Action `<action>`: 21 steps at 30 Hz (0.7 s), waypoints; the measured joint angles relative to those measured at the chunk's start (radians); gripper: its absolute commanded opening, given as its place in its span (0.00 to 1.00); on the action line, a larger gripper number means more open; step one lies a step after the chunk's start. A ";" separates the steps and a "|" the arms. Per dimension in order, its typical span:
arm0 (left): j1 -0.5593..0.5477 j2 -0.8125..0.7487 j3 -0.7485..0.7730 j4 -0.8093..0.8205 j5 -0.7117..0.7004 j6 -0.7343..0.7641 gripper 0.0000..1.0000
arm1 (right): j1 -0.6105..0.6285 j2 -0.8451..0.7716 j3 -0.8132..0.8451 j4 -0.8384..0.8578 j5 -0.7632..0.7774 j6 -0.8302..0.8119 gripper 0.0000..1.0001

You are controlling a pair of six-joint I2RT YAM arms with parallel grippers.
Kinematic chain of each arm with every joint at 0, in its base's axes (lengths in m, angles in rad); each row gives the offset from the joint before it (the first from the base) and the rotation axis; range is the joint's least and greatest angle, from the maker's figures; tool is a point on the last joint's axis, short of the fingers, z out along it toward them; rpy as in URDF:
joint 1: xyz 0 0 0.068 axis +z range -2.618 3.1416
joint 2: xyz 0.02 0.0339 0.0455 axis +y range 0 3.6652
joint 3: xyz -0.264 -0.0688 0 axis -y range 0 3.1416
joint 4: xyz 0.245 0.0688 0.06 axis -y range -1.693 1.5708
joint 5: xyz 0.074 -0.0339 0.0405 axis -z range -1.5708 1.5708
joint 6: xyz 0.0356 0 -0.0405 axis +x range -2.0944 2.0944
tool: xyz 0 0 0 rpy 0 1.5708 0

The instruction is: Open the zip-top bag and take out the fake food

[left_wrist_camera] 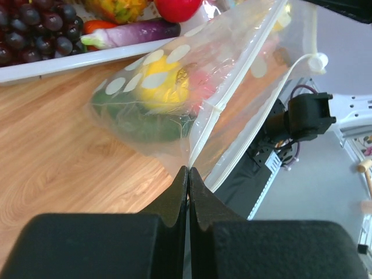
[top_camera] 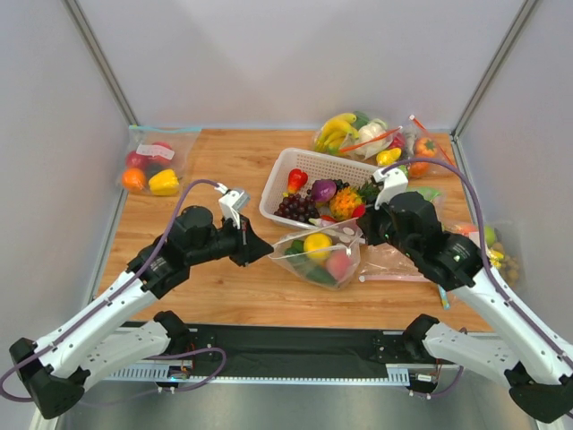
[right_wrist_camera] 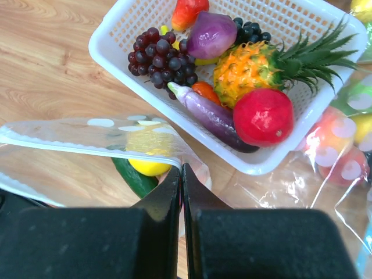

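Observation:
The clear zip-top bag (top_camera: 315,253) with whitish dots hangs between my two grippers, just in front of the white basket. Inside it are a yellow round fruit (top_camera: 317,245), a dark green cucumber (top_camera: 315,272) and a pink peach (top_camera: 338,265). My left gripper (top_camera: 267,250) is shut on the bag's left end (left_wrist_camera: 192,157). My right gripper (top_camera: 361,235) is shut on the bag's right end by the zip strip (right_wrist_camera: 93,147). The yellow fruit (right_wrist_camera: 148,152) and cucumber (right_wrist_camera: 132,178) show through the plastic in the right wrist view. The yellow fruit also shows in the left wrist view (left_wrist_camera: 163,84).
A white basket (top_camera: 288,172) holds purple grapes (top_camera: 294,208), a pineapple (top_camera: 345,202) and red fruits. A blue-zip bag of fruit (top_camera: 150,167) lies back left. Red-orange-zip bags (top_camera: 376,136) lie back right. More bagged fruit (top_camera: 488,240) lies by the right wall.

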 measured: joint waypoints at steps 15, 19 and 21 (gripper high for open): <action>-0.021 0.067 -0.050 -0.013 0.023 0.119 0.52 | 0.027 -0.105 -0.203 0.018 -0.098 0.176 0.00; -0.058 0.009 0.031 -0.047 -0.019 0.140 0.52 | 0.072 -0.094 -0.204 0.049 -0.103 0.194 0.00; -0.085 0.002 0.100 -0.048 -0.047 0.150 0.52 | 0.087 -0.089 -0.204 0.060 -0.105 0.200 0.00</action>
